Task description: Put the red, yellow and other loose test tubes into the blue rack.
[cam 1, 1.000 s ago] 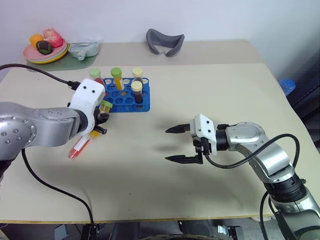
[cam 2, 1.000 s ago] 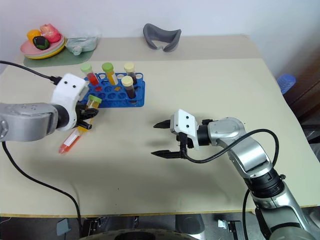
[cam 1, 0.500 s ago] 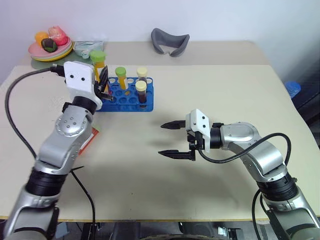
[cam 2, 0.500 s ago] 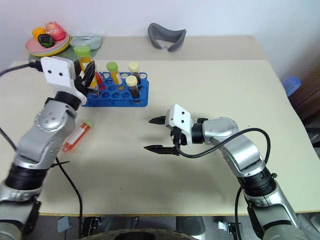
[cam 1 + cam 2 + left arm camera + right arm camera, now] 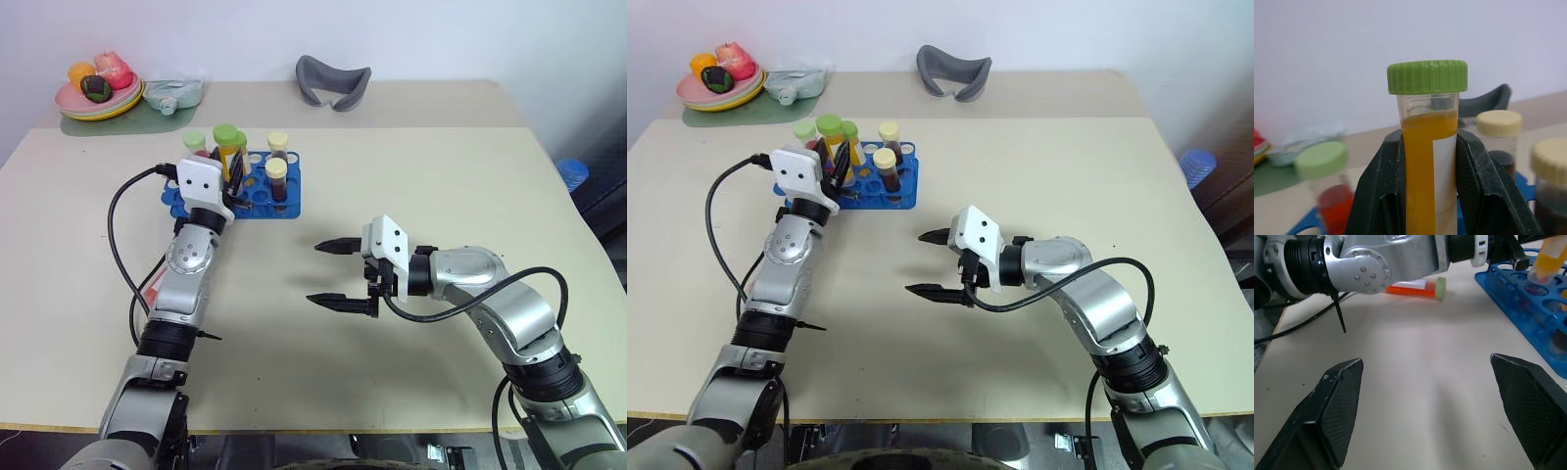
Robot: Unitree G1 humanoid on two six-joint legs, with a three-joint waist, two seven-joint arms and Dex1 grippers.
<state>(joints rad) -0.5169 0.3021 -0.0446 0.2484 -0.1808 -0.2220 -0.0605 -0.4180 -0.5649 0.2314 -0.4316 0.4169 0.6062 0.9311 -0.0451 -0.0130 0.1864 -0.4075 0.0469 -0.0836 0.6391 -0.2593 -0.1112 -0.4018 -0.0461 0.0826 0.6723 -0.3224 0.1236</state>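
1 yellow tube (image 5: 1428,161) with a green cap stands upright, clamped in the left claw (image 5: 227,168), with the blue rack (image 5: 257,198) directly below it. The right claw (image 5: 331,273), spread and empty, waits well apart; the red tube (image 5: 1414,287) lies flat near the left arm.

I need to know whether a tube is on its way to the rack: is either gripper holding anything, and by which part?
The left gripper holds a green-capped yellow test tube by its body, just below the cap. The right gripper is open and holds nothing.
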